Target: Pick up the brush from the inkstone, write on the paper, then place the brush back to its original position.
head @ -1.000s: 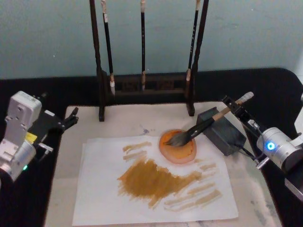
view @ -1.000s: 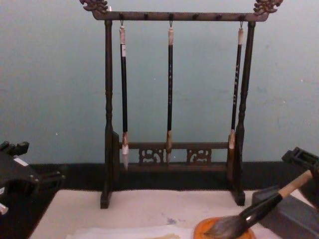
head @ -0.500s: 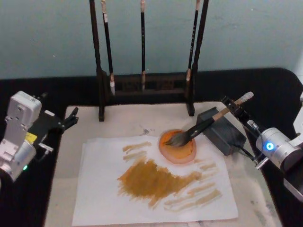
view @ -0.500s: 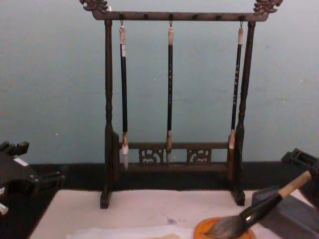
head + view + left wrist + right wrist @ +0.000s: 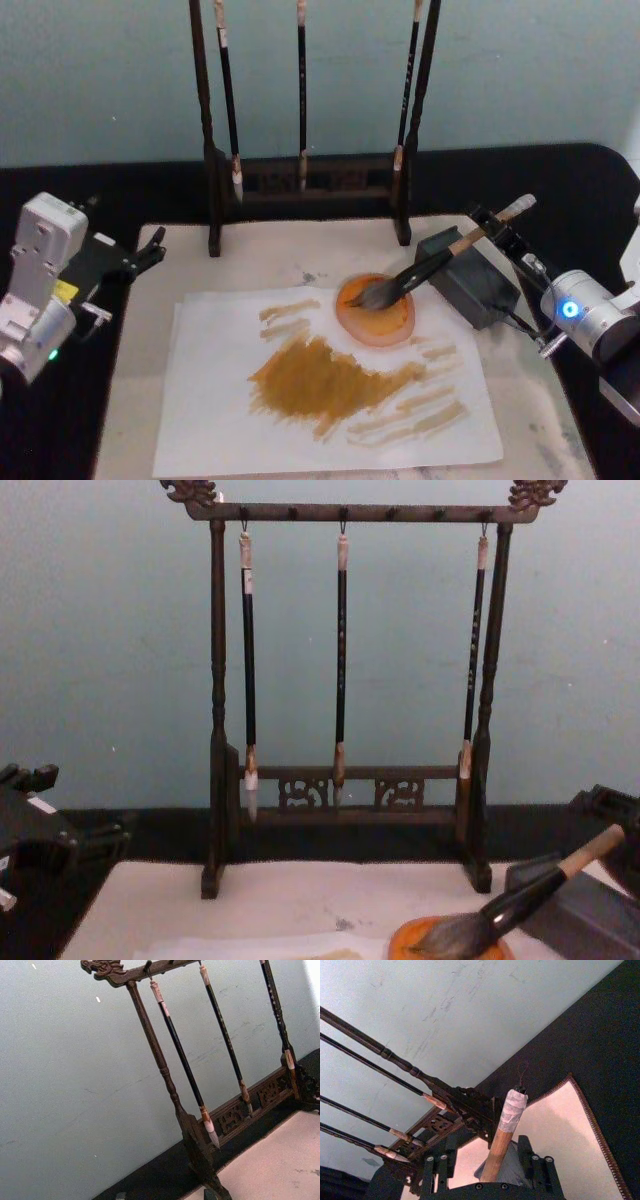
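Brush [image 5: 440,254]: bristles down in the orange dish [image 5: 378,318], handle propped across the dark grey block [image 5: 478,288]. Paper [image 5: 220,400] carries broad ochre strokes, but I judge the writing still to come and the brush only now being picked up.

Right gripper [image 5: 497,231] brackets the handle's upper end. The right wrist view shows its fingers [image 5: 536,1164] spread wide, clear of the wood; the head view can't settle that.

Left gripper [image 5: 150,250] sits parked left of the mat [image 5: 130,432].

Remaining, I reckon: grip the brush, write, then put it back.

The paper [image 5: 215,400] is noted white, streaked ochre-brown; the brush [image 5: 438,259] tan, black, grey-bristled; the dish [image 5: 385,325] orange.
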